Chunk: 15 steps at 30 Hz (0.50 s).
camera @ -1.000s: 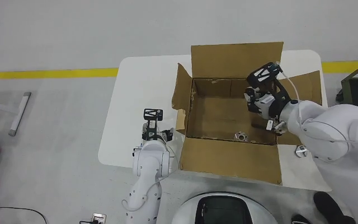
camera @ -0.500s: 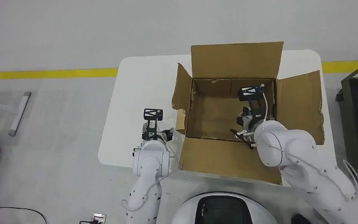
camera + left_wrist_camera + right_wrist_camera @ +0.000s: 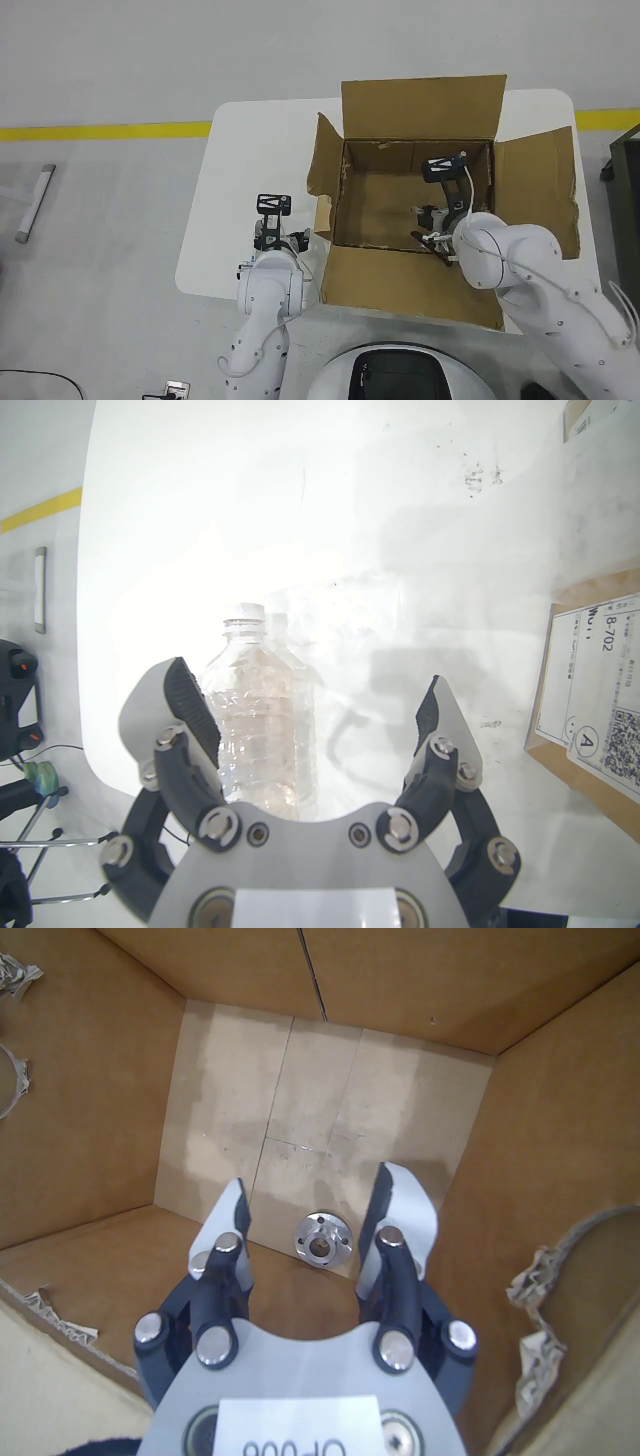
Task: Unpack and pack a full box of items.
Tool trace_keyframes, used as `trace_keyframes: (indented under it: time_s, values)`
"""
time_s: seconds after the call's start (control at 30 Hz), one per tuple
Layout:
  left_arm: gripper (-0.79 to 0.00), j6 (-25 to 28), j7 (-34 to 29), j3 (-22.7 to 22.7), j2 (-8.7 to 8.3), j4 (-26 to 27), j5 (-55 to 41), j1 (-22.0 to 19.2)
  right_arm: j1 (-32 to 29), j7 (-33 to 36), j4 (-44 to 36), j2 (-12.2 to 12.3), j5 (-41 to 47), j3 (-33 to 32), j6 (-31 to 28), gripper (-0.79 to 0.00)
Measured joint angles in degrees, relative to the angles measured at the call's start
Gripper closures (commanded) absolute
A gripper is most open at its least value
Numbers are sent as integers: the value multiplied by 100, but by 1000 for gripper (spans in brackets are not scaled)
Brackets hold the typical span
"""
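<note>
Cardboard box has the right gripper pointing down inside it, fingers spread apart, over a metal flange on its floor.

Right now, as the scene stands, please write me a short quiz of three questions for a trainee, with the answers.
1. True or false: the right gripper is shut on the metal part in the box.
2. Which thing is on the table by the left gripper? A) a clear bottle B) a mug C) a roll of tape
3. Fill in: the left gripper's jaws are ____.

Key:
1. False. The right gripper is open, and the metal part lies loose on the box floor.
2. A
3. open
</note>
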State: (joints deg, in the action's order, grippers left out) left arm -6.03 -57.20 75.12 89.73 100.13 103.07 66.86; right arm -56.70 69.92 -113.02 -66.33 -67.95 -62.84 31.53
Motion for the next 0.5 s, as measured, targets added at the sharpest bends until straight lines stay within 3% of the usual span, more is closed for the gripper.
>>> trace_keyframes:
  time_s: [0.23, 0.5]
  values:
    - [-785, 0, 0, 0, 0, 0, 0, 0, -6, 362, 112, -39, -318, 83, -106, -785]
    - [-785, 0, 0, 0, 0, 0, 0, 0, 318, 898, 735, -192, -354, 41, -618, -785]
